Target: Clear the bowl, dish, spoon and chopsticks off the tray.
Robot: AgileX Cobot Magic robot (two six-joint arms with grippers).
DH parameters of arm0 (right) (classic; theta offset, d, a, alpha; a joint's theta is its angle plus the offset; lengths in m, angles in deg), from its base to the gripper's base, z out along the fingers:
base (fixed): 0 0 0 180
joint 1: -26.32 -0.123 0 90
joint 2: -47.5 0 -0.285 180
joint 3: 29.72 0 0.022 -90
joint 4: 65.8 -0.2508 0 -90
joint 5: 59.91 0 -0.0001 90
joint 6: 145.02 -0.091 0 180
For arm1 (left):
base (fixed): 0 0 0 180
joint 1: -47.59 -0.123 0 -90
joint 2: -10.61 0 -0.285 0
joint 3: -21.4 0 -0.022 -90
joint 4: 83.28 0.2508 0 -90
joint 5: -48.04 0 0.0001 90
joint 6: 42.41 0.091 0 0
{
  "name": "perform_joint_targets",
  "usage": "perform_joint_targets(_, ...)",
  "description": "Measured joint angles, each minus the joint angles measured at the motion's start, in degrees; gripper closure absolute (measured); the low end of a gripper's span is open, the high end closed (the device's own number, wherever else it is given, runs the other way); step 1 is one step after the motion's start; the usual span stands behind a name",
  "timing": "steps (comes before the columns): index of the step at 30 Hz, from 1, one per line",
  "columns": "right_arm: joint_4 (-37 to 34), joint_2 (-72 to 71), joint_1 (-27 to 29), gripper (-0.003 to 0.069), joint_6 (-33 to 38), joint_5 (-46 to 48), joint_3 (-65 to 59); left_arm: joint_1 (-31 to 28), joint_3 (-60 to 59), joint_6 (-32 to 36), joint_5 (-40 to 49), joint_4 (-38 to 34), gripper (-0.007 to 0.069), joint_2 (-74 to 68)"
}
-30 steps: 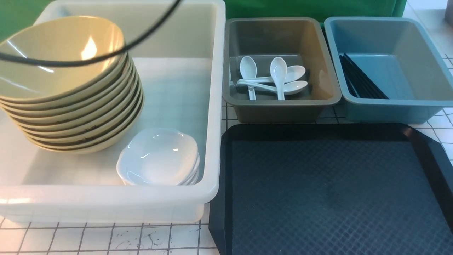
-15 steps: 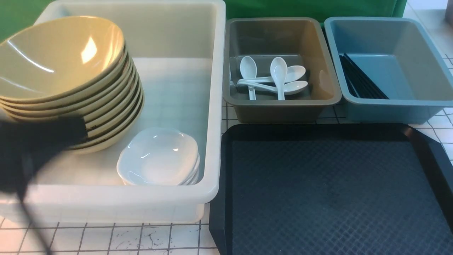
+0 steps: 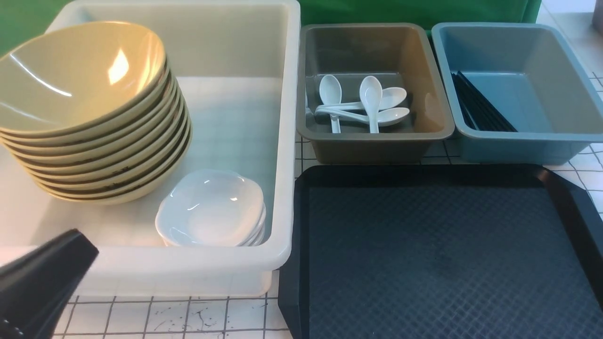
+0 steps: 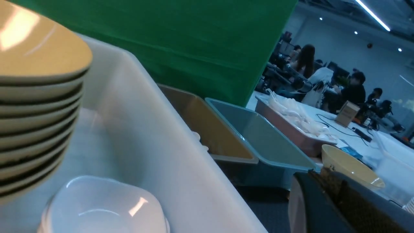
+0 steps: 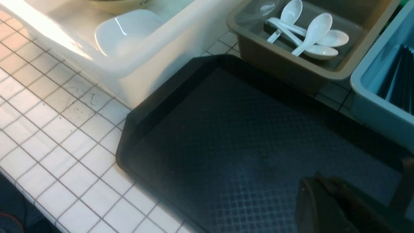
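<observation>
The black tray (image 3: 443, 179) has nothing on it; it also shows in the right wrist view (image 5: 155, 106). A stack of olive-yellow bowls (image 3: 80, 70) and a stack of white dishes (image 3: 212, 207) stand in the white tub (image 3: 282, 141). Several white spoons (image 3: 370, 96) lie in the grey bin (image 3: 377, 146). Black chopsticks (image 3: 480, 106) lie in the blue bin (image 3: 518, 146). My left gripper (image 3: 82, 242) is shut and empty, low at the tub's near left corner. My right gripper (image 5: 312, 183) is shut and empty above the tray, out of the front view.
The white tiled table (image 3: 165, 315) shows in front of the tub. The tub wall stands right beside the tray's left rim. The two bins stand just behind the tray. A green screen (image 4: 194, 48) stands behind the containers.
My left arm has come down and back from over the bowl stack to the tub's near left corner. Its cable has left the view. Nothing else has moved.
</observation>
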Motion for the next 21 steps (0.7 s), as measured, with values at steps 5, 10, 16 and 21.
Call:
perform_joint_targets(5,0.0,0.0,0.0,0.0634,-0.1,1.0,0.0,0.0,-1.9,0.0,3.6,-0.8,0.0625,0.0)
perform_joint_targets(10,0.0,0.0,0.0,0.0631,-0.1,1.2,-0.4,0.0,-3.9,0.0,10.1,-0.8,0.0625,0.0)
perform_joint_targets(16,-0.1,0.0,1.1,0.0623,-0.1,1.3,-0.4,0.0,-4.2,0.2,21.5,-0.6,0.0625,0.0)
perform_joint_targets(21,-2.5,-0.1,11.8,0.0622,1.7,1.2,-1.1,0.0,-4.4,1.9,24.3,-0.8,0.0625,0.0)
